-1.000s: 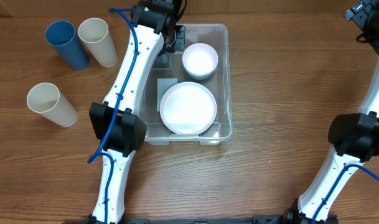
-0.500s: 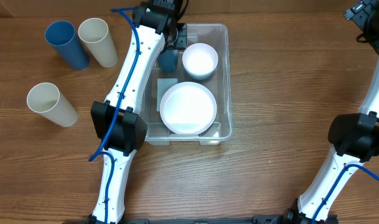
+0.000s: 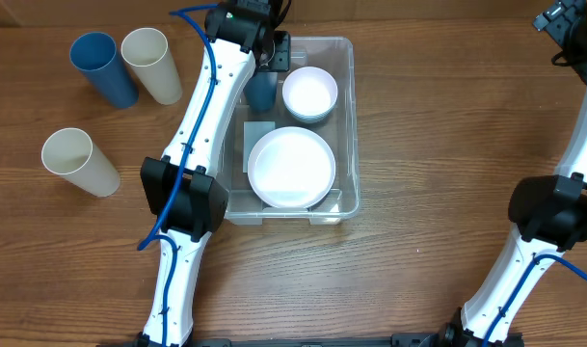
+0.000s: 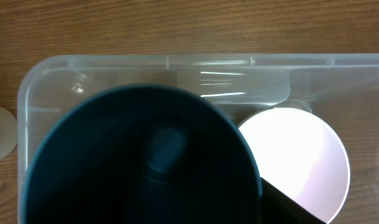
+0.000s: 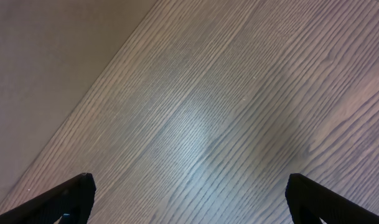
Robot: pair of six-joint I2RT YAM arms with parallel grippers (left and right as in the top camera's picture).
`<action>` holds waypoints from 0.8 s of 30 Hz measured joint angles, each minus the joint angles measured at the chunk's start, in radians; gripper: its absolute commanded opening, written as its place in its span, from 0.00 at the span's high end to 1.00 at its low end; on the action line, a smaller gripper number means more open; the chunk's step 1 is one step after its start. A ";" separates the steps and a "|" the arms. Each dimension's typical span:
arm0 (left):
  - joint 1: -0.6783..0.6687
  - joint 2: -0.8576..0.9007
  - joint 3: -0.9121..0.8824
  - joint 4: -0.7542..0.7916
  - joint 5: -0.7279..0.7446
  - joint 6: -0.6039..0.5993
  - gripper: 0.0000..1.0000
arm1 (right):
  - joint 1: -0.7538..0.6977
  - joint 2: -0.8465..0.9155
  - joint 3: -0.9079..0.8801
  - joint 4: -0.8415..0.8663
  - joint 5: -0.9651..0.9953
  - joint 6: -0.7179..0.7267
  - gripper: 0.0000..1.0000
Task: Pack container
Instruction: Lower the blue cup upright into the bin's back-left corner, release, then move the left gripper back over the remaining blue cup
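By the desk's far edge our left gripper tops a dark teal plastic cup inside the large clear rectangular plastic container; its grip we cannot tell; right gripper gapes wide, empty.

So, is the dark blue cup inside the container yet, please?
Inside: the dark blue cup is within the container's walls, beside the small white bowl.

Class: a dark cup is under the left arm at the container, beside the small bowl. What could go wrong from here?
1. The cup is close to the small bowl; it could knock that bowl's rim.
2. The cup fills the left wrist view, hiding the container floor beneath, so it might settle tilted.
3. The large bowl covers much of the floor, leaving little room for more items.
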 measured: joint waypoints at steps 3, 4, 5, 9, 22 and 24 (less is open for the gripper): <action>0.000 0.000 0.032 -0.004 0.000 0.000 0.36 | 0.000 0.000 0.000 0.000 0.000 0.000 0.00; -0.001 0.000 0.050 -0.005 0.001 0.000 0.36 | 0.000 0.000 0.000 0.000 0.000 0.000 0.00; -0.001 0.000 0.065 -0.007 0.001 0.000 0.36 | 0.000 0.000 0.000 0.000 0.000 0.000 0.00; -0.003 -0.001 0.134 -0.047 0.008 0.006 0.36 | 0.000 0.000 0.000 0.000 0.000 0.000 0.00; -0.005 -0.137 0.365 -0.400 -0.055 0.032 0.29 | 0.000 0.000 0.000 0.000 0.000 0.000 0.00; 0.008 -0.166 0.368 -0.408 -0.084 0.021 0.29 | 0.000 0.000 0.000 0.000 0.000 0.000 0.00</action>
